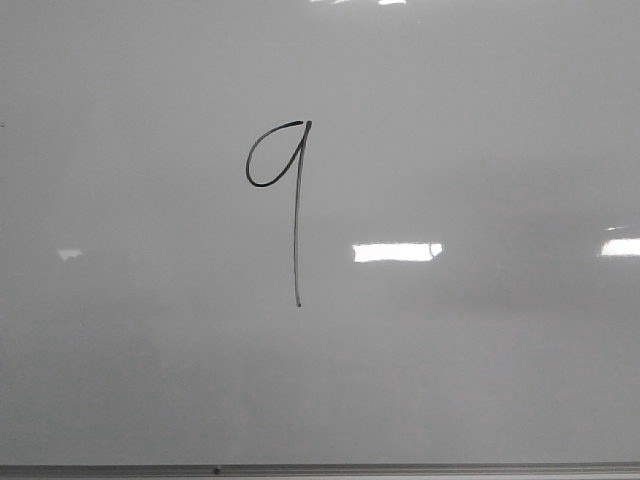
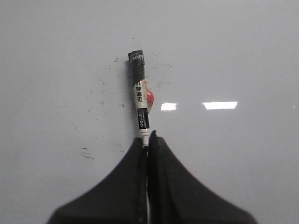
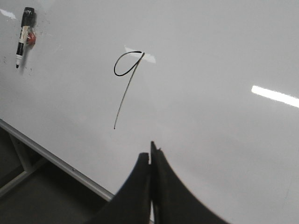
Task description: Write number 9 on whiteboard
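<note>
The whiteboard (image 1: pixel 480 120) fills the front view, its grey frame edge along the bottom. The number 9 (image 1: pixel 296 220) is drawn in thin black line left of centre, an oval loop with a long straight tail; it also shows in the right wrist view (image 3: pixel 125 88). A black-and-white marker (image 2: pixel 141 100) lies on the board with a red spot beside it, also in the right wrist view (image 3: pixel 22 37), where nothing holds it. My left gripper (image 2: pixel 147 140) is shut, and its fingertips cover the marker's near end in its view. My right gripper (image 3: pixel 150 156) is shut and empty, in front of the board.
Bright rectangular light reflections (image 1: pixel 396 252) lie on the board right of the digit. Small black ink specks (image 2: pixel 86 151) dot the board around the marker. Beyond the frame edge (image 3: pixel 51 158) a dark floor and a stand leg (image 3: pixel 21 158) show.
</note>
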You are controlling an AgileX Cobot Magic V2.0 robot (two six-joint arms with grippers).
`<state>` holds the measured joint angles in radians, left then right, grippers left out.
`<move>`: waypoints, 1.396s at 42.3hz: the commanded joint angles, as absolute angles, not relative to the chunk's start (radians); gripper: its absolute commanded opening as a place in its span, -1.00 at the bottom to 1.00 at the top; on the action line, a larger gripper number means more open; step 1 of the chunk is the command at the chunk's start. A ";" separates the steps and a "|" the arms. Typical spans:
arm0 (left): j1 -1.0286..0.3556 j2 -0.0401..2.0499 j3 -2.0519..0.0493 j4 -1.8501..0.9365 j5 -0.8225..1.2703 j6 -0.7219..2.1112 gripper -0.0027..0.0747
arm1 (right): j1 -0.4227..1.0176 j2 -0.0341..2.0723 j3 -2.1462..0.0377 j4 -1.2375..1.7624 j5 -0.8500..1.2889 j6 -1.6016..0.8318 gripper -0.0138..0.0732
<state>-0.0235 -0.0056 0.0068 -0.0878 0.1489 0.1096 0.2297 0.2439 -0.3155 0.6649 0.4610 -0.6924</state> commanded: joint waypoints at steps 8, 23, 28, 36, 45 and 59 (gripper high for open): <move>-0.023 -0.026 0.008 -0.089 0.077 0.098 -0.98 | 0.226 0.249 -0.342 0.689 0.400 -0.692 -0.85; -0.023 -0.026 0.008 -0.089 0.077 0.098 -0.98 | 0.221 0.244 -0.281 0.365 0.180 -0.383 -0.85; -0.023 -0.026 0.008 -0.089 0.077 0.098 -0.98 | 0.217 0.244 -0.219 0.188 0.083 -0.185 -0.85; -0.023 -0.026 0.008 -0.089 0.077 0.098 -0.98 | 0.116 0.184 -0.136 0.091 0.042 -0.008 -0.85; -0.023 -0.026 0.008 -0.089 0.077 0.098 -0.98 | 0.003 0.054 -0.067 0.060 0.129 0.000 -0.85; -0.023 -0.024 0.008 -0.089 0.077 0.098 -0.98 | -0.010 -0.029 0.024 0.056 0.141 0.000 -0.85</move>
<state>-0.0235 -0.0056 0.0068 -0.0878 0.1508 0.1080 -0.0024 -0.0096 0.0274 0.0673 0.2157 0.0000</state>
